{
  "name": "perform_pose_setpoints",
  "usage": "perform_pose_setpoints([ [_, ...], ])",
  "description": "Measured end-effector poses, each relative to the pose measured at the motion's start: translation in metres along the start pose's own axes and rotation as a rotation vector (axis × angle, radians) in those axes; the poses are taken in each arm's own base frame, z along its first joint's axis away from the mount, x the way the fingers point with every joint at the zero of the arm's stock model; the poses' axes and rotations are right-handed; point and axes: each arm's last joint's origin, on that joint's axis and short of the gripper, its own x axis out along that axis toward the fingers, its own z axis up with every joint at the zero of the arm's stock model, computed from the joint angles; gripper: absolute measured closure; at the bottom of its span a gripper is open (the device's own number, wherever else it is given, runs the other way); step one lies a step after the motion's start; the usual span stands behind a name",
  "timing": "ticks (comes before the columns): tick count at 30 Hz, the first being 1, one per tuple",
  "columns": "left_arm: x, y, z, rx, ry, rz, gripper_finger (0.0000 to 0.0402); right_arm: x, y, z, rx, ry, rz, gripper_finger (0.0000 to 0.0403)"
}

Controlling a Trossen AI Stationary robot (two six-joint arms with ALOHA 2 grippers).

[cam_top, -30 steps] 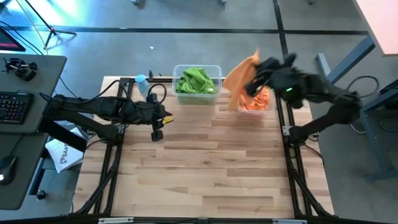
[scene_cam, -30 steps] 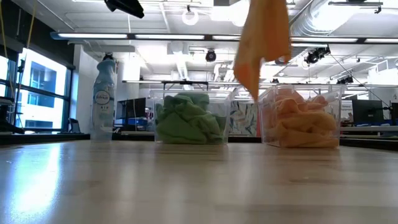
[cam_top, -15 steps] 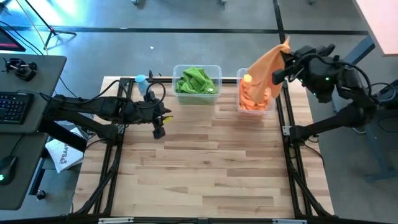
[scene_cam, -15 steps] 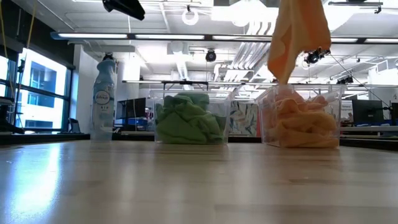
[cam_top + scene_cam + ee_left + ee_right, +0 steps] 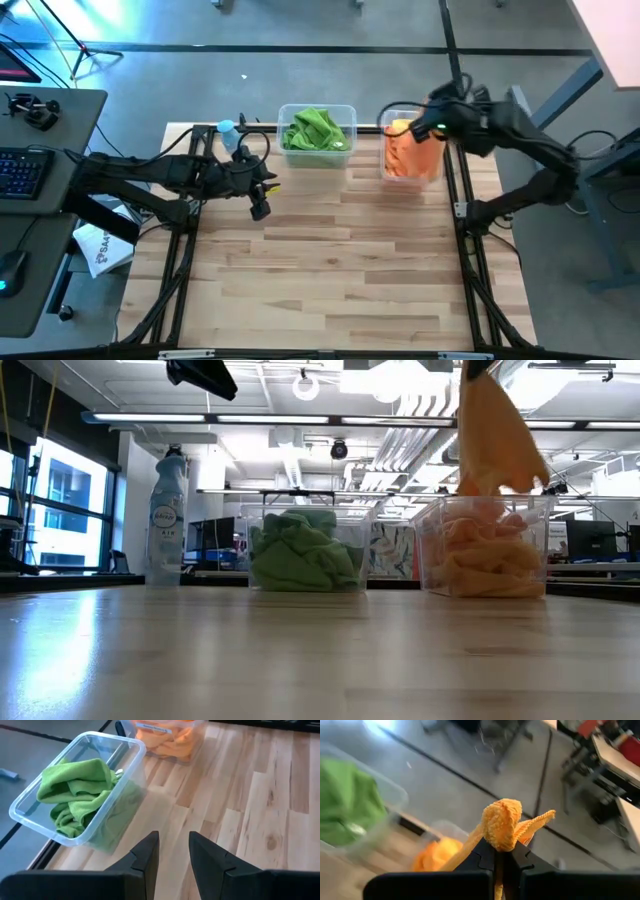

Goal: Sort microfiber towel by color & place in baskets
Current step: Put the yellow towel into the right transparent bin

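Note:
An orange microfiber towel (image 5: 495,445) hangs from my right gripper (image 5: 502,852), which is shut on it above the narrower clear basket (image 5: 412,160). That basket (image 5: 485,550) holds more orange towels. The wider clear basket (image 5: 318,135) beside it holds green towels (image 5: 75,790). My left gripper (image 5: 172,845) is open and hovers over bare table in front of the green basket; in the high view the left gripper (image 5: 260,208) sits left of centre. My right gripper pinches a bunched fold of the orange towel (image 5: 502,825) between its two fingers, and the bunch pokes out past the fingertips. The arm comes in from the table's right, above the basket. The towel hangs slack below the fingers, its lower end (image 5: 480,488) at the orange basket's rim.
A clear spray bottle with a blue cap (image 5: 228,133) stands at the far left of the table, left of the green basket. Both baskets sit along the far edge. The wooden table top (image 5: 340,270) stretches toward the near edge. A desk with a keyboard (image 5: 25,170) stands to the left.
My right gripper has carried the orange towel from left of the orange basket toward the table's right, swinging out past the basket, then back over it and down. The towel's lower end, which hung beside the basket, now meets the basket's top. The gripper has stayed shut on it.

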Motion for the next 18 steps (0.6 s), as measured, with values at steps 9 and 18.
perform_pose_setpoints([
  [9, 0.009, -0.005, -0.002, -0.007, 0.039, -0.001, 0.0308, 0.045, 0.038, 0.008, -0.077, 0.144, 0.007, 0.0403],
  [18, 0.01, -0.005, -0.003, -0.022, 0.057, 0.0, 0.0308, 0.065, 0.032, -0.029, 0.052, 0.152, 0.138, 0.0403],
])
